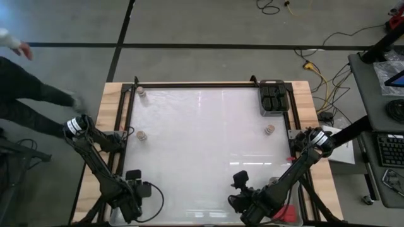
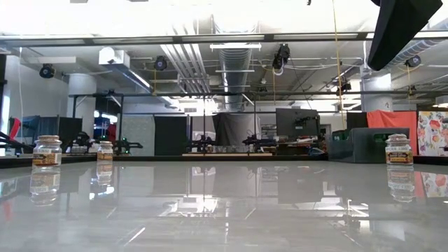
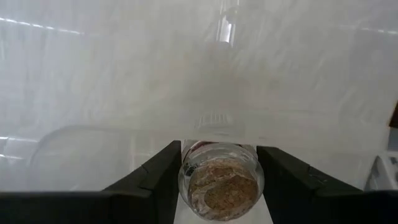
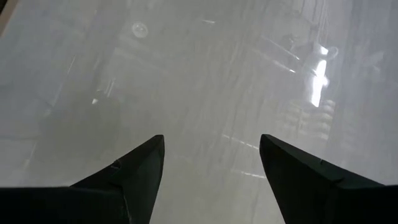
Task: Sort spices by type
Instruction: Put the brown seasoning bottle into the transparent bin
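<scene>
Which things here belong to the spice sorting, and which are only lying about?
Belong to the job:
- three loose spice jars
- jar held in the left gripper
- black bin with dividers
- right gripper, open and empty

Lying about:
- cables on the floor
- keyboard on the side desk

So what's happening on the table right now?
The left gripper sits at the near left corner, shut on a round jar of tan spice. The right gripper hovers near the near right edge, fingers open, holding nothing. Three round jars remain out: two by the left edge, one on the right. A black bin with dividers sits at the far right corner.
</scene>
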{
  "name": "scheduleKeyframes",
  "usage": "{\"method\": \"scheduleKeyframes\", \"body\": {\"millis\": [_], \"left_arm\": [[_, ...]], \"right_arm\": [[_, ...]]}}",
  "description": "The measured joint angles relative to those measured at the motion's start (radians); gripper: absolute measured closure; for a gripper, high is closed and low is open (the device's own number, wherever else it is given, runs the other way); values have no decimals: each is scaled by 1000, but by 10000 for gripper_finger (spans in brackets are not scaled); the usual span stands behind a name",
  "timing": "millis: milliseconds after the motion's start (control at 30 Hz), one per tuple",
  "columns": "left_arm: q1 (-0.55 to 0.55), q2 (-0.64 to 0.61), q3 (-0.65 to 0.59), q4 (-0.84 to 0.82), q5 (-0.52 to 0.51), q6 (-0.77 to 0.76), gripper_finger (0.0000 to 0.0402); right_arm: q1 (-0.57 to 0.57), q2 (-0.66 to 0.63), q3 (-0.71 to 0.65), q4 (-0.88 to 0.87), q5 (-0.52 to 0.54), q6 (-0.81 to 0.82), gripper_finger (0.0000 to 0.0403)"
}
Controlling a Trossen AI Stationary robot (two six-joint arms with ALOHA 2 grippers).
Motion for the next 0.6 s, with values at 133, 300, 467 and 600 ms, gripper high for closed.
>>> {"method": "scheduleKeyframes", "body": {"millis": [133,300,467,600], "left_arm": [[0,0,0,1,0,1,225],[0,0,-10,1,0,3,219],[0,0,-18,10,1,2,222],[0,0,-19,17,1,-3,217]], "right_arm": [[0,0,0,1,0,-4,148],[0,0,0,2,0,-5,137],[0,0,0,4,0,-7,127],[0,0,0,5,0,-7,120]]}}
